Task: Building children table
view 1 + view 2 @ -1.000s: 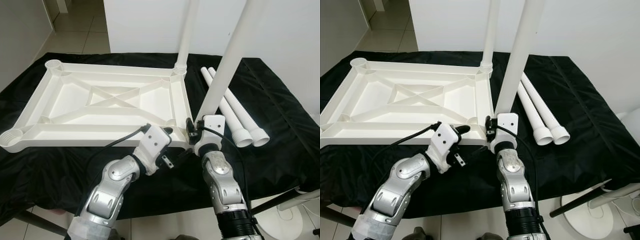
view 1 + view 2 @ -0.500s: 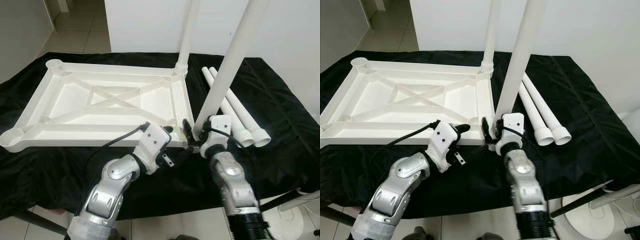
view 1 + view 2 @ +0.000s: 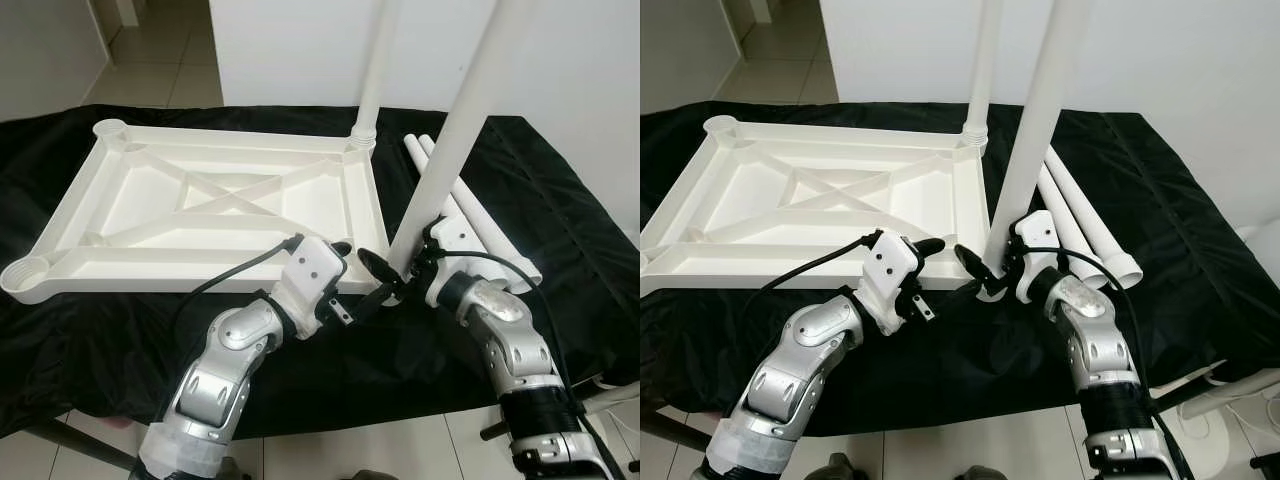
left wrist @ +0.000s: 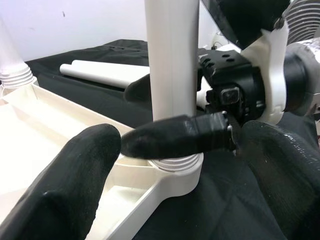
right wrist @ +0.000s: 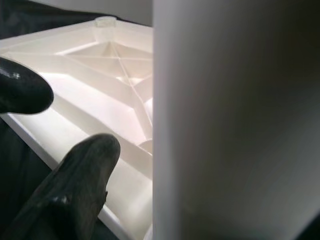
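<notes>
Tabletop (image 3: 215, 205) lies upside down on the black-draped worktop (image 3: 560, 230). Right gripper (image 3: 1002, 268) fingers hug the near-right corner leg (image 3: 450, 150); left gripper (image 3: 345, 262) spread, hovering free. I'd keep it vertical, twist down firmly.

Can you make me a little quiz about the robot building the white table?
1. How many legs already stand up in corner sockets of the upside-down tabletop?
2. True or false: two spare legs lie on the black cloth on the robot's left side.
3. Which gripper has its fingers around the near standing leg, just above the socket: A) left gripper, B) right gripper?

Key:
1. Two: the near one and the far leg.
2. False: they lie on the robot's right.
3. B. The left one hovers at the tabletop's edge beside that corner.
</notes>
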Tool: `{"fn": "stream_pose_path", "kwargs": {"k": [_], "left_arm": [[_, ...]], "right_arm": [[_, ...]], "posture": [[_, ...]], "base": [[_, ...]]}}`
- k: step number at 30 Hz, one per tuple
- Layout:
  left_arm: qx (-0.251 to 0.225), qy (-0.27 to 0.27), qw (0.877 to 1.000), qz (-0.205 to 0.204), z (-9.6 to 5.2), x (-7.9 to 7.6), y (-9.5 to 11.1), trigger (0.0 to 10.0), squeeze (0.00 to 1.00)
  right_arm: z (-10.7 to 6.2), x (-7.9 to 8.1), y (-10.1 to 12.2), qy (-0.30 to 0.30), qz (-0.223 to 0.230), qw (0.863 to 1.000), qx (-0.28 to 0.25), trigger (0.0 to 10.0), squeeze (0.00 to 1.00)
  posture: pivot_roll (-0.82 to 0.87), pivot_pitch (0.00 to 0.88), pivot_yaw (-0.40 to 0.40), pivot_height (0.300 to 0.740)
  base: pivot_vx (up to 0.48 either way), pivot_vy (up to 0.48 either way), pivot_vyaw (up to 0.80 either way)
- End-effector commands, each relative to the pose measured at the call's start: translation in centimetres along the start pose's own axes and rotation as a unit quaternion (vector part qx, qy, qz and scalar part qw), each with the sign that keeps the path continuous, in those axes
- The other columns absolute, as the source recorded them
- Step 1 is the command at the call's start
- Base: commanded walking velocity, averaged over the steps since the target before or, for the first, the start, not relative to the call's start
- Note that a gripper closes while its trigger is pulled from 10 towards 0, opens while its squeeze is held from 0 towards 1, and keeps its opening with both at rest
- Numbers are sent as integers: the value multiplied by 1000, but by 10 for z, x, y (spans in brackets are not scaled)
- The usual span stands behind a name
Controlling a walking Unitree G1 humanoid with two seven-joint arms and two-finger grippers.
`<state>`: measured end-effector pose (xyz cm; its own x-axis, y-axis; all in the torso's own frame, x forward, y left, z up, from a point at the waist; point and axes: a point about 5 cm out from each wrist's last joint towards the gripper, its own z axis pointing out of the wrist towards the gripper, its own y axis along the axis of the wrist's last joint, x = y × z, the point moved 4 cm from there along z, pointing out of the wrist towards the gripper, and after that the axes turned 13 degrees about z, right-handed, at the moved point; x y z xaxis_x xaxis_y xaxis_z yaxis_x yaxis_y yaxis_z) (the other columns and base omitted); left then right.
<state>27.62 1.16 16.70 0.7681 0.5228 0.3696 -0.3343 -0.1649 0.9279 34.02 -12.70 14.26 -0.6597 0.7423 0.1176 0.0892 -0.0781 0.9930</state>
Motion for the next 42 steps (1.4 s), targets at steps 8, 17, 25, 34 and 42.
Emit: {"fn": "stream_pose_path", "kwargs": {"k": [8, 17, 25, 34, 42], "left_arm": [[10, 31, 999, -1, 3, 6, -1, 10000, 0], [8, 27, 1000, -2, 3, 4, -1, 10000, 0], [8, 23, 1000, -2, 2, 3, -1, 10000, 0], [10, 24, 1000, -2, 1, 2, -2, 10000, 0], [11, 22, 1000, -3, -1, 0, -2, 10000, 0]], "right_arm": [[1, -8, -19, 26, -8, 998, 51, 0, 0], [-6, -12, -24, 32, 4, 998, 53, 0, 0], [-7, -4, -29, 15, 26, 999, 27, 10000, 0], [-4, -5, -40, -79, 30, 996, 33, 10000, 0], [0, 0, -52, -294, 106, 950, 15, 10000, 0]], "posture": [[-48, 0, -37, 740], [-54, 0, -37, 740], [-52, 0, -38, 740], [-46, 0, -44, 740], [-45, 0, -48, 740]], "base": [[0, 0, 0], [0, 0, 0], [0, 0, 0], [0, 0, 0], [0, 0, 0]]}}
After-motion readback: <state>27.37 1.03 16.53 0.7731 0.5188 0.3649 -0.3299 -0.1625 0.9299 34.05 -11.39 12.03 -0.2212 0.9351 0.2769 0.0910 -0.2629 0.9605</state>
